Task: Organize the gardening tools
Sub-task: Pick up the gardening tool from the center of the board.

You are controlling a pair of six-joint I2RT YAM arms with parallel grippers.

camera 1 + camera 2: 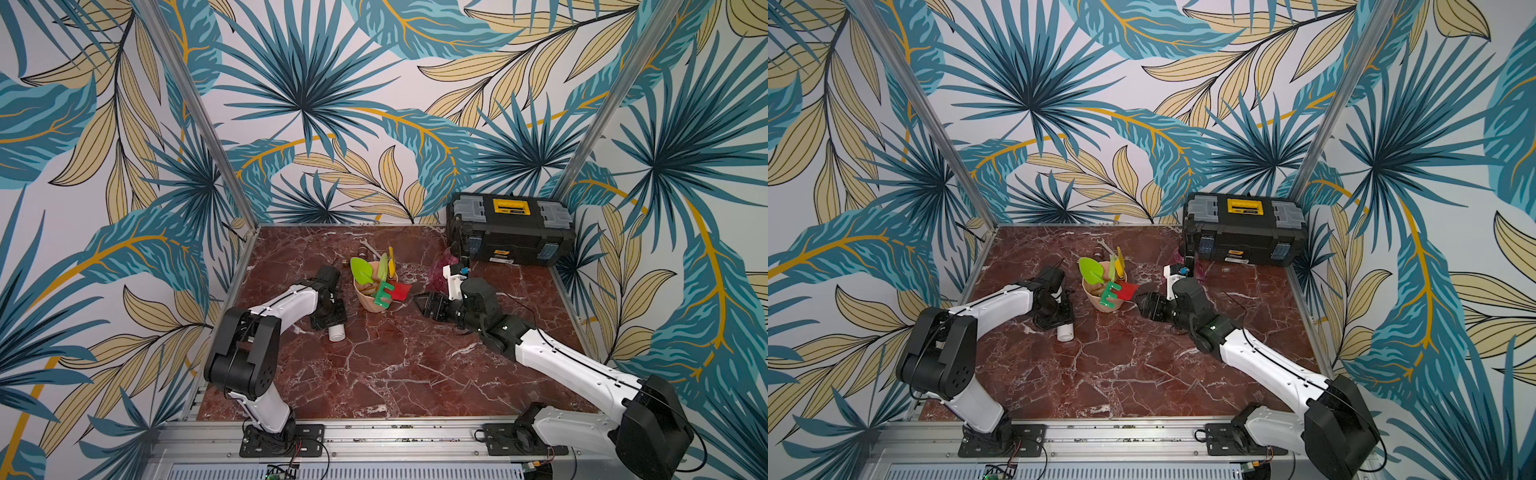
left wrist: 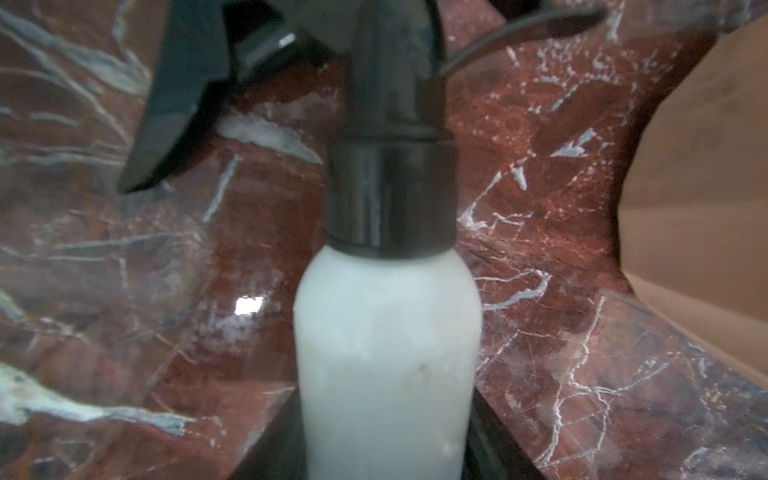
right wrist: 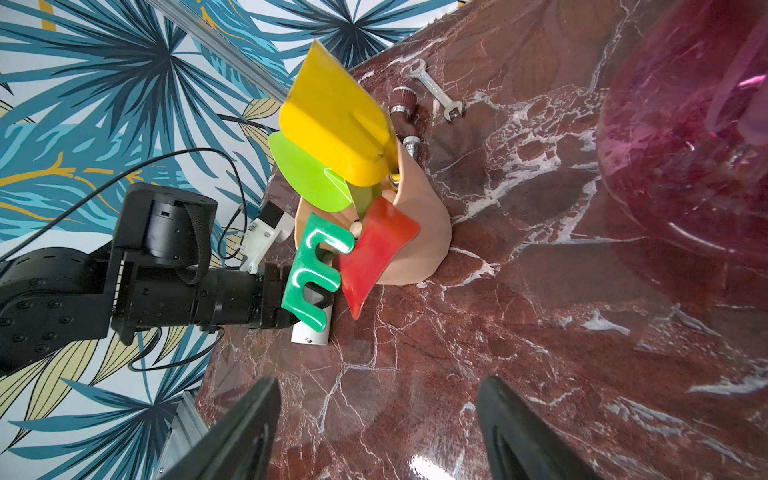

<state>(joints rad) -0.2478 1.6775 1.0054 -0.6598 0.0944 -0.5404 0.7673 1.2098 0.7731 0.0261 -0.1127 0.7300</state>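
Where tools are stood: pot
Left gripper: bottle flanked, grip cannot be told
Right gripper: fingers spread wide, nothing held

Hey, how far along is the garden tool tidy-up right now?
Mostly done: yellow scoop, lime trowels, red shovel and green rake all stand in the pot. In hand: left fingers flank the spray bottle lying on the table; right fingers are open, empty. Left: only that bottle, seemingly.

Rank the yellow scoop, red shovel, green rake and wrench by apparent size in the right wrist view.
1. yellow scoop
2-3. red shovel and green rake, too alike to separate
4. wrench, though it lies farthest from the camera
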